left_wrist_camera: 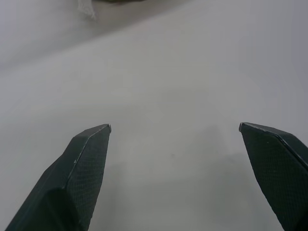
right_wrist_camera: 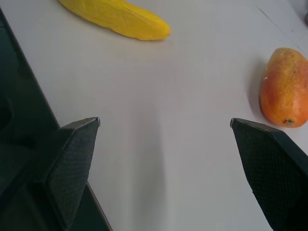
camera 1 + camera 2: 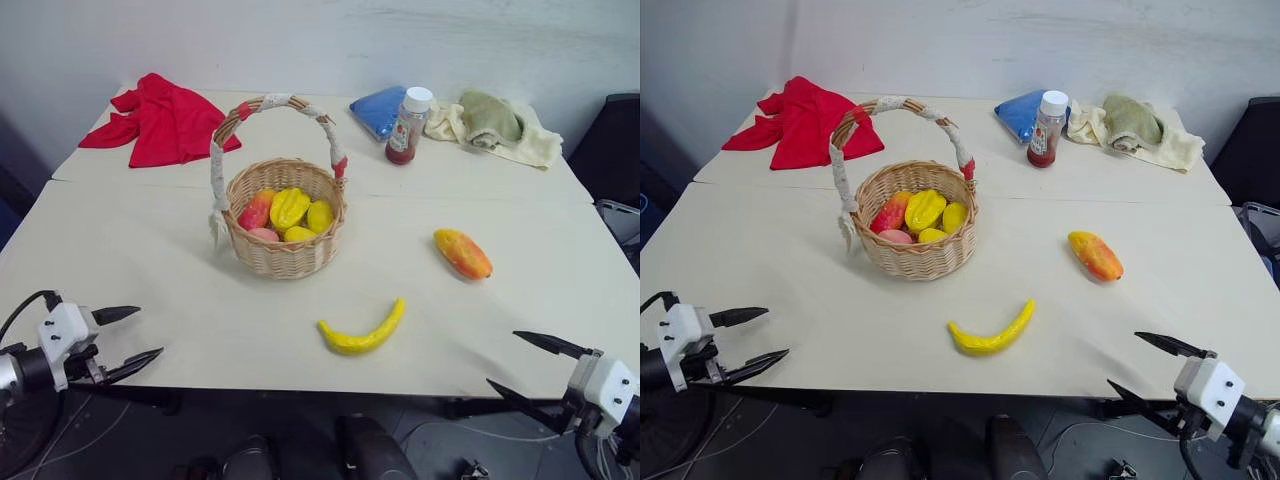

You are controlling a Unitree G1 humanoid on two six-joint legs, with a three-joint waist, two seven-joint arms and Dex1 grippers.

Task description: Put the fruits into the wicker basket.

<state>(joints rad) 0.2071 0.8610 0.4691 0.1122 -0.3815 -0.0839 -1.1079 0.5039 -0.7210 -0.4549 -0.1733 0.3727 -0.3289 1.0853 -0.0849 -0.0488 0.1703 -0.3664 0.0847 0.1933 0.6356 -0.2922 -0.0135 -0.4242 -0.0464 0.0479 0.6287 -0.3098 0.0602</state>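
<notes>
Both grippers hang at the near edge of the table [image 3: 150,260], each with its two black fingers spread wide and nothing between them. Left gripper [image 3: 132,337] sits just off the near left corner, fingertips pointing in over the edge, touching nothing; in its wrist view only bare tabletop lies between the fingers [image 1: 82,168]. Right gripper [image 3: 528,364] is by the near right corner, likewise empty, its tips reaching over the table's edge.

Closest fruit to the near edge is the banana [image 3: 362,331], lying flat near the middle of that edge, its curve opening away from the robot. Mango [image 3: 462,253] rests farther in, toward the right edge, well apart from the banana; the right wrist view shows both, the mango [image 2: 284,89] just beyond one fingertip and not touching it.

Wicker basket [image 3: 285,255] stands upright around the table's centre, its handle arching over it, with several yellow and red fruit pieces [image 3: 288,211] already inside.

Along the far edge lie a red cloth [image 3: 160,120] at the left corner, then a blue pouch [image 3: 380,108], a red-labelled bottle [image 3: 408,126] standing upright, and a pale towel [image 3: 495,125] toward the right corner.
</notes>
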